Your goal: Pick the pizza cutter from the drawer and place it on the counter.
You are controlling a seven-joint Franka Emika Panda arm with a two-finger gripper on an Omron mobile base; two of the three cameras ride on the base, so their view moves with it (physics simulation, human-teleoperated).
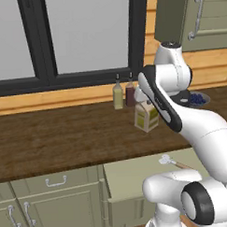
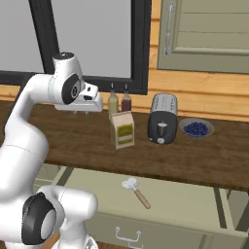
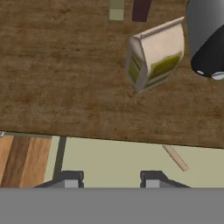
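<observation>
We see the counter, a long dark wood worktop under the window. Below its front edge the drawer stands pulled out, and on its pale floor lies the pizza cutter, wheel toward the counter, wooden handle pointing outward, touched by nothing. On the counter stand a black toaster, a tan carton, and two bottles side by side behind it. A small bowl right of the toaster holds dark blue berries. Our gripper hangs high above the counter's front edge, its fingers apart and empty, the cutter's handle well below them.
</observation>
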